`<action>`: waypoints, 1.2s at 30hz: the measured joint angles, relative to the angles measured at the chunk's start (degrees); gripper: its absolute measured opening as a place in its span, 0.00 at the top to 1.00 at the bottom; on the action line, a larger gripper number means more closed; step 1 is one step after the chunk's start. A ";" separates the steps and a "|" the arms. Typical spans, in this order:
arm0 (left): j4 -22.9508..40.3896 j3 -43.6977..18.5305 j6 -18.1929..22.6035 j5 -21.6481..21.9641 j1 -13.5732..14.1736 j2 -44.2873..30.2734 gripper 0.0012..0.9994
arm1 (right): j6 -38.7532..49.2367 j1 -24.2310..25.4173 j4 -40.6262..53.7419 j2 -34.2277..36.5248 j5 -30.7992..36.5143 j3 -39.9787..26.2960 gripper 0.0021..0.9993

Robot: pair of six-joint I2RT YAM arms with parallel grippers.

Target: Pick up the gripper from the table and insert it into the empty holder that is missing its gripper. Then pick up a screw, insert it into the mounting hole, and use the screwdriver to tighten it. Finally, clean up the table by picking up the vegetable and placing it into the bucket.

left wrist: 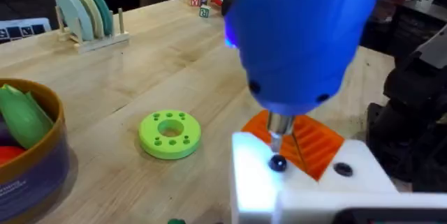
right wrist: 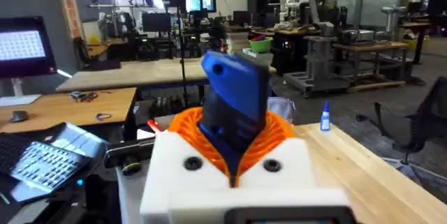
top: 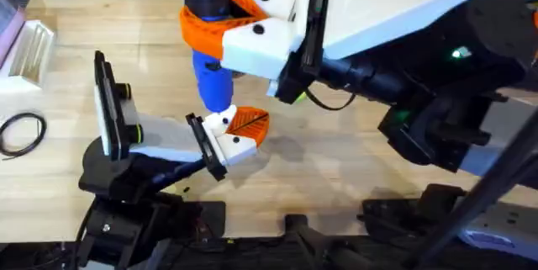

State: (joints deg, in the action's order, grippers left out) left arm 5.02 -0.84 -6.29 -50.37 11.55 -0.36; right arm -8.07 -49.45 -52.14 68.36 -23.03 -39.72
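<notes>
Right now I am in the screwing step, I think. Near the bottom middle of the overhead view, my left gripper (top: 231, 135) has the holder as one of its white fingers, with the orange gripper (left wrist: 311, 140) already sitting in it. My left wrist view shows them low and right of the middle. A small dark screw (left wrist: 277, 162) sits in the white block.

Straight above that screw is the thin metal tip of the screwdriver (left wrist: 300, 35). It stands up tall, its long side running up and down, and its tip is touching or almost touching the screw; I cannot tell which. So the screw lies right under the tool, and the coming move hangs on that tip staying lined up with the screw head.

My right gripper (top: 248, 22) holds the blue screwdriver from the side, at the top middle of the overhead view. Its orange pads (right wrist: 279, 130) are pressed tight on both sides of the blue body.

Farther off in the left wrist view, a lime green ring (left wrist: 170, 134) lies on the table (left wrist: 140, 63), well apart from the holder. At the left edge is the bucket (left wrist: 42, 161), with something green inside.
</notes>
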 joint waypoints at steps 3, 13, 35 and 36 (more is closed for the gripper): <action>-0.02 0.00 -0.02 0.00 0.00 0.00 0.99 | 0.20 0.00 0.31 0.00 -0.43 0.00 0.98; -0.02 0.00 -0.02 0.00 0.00 0.00 0.99 | 0.90 0.00 2.45 0.00 -0.63 0.00 0.98; 0.00 0.00 -0.02 0.00 0.00 0.00 0.99 | 2.38 0.00 2.44 0.00 -0.63 0.00 0.98; 0.00 0.00 -0.01 0.02 0.00 0.00 0.99 | 2.40 0.00 2.50 -0.03 -0.64 0.00 0.98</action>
State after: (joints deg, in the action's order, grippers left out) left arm 5.02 -0.84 -6.30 -50.35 11.55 -0.36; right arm -5.67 -49.45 -49.64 68.33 -23.68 -39.72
